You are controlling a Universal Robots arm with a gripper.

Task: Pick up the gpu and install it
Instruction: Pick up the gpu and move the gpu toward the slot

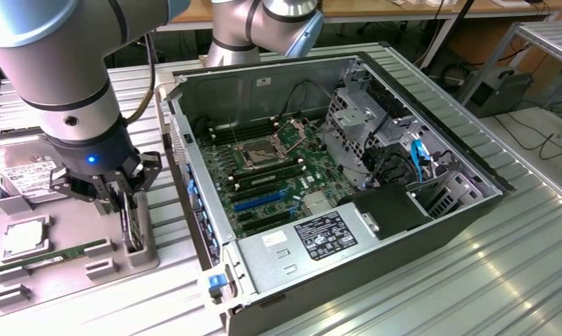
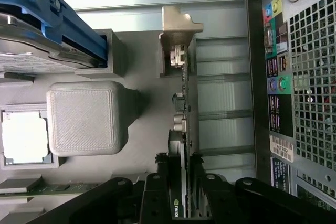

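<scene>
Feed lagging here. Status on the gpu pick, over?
Gripper down at gpu, grip unconfirmed. gpu upright in tray holder. Open computer case alongside.

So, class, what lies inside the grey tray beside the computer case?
A hard drive, a processor, a green memory stick and the gpu, standing on edge. The gripper covers the gpu's upper part.

Ext. view: you've got bright, even overhead light. Glare streaks the ribbed table (image 1: 504, 280) at the exterior view's right, and the arm (image 1: 47, 63) shines. Inside the case (image 1: 243, 91) it's dimmer, shadows soft. Wrist view: flat light, soft shadow beside the grey block (image 2: 84, 116); gripper (image 2: 181, 198) reads near-black vs. the pale tray (image 2: 142, 150).
</scene>
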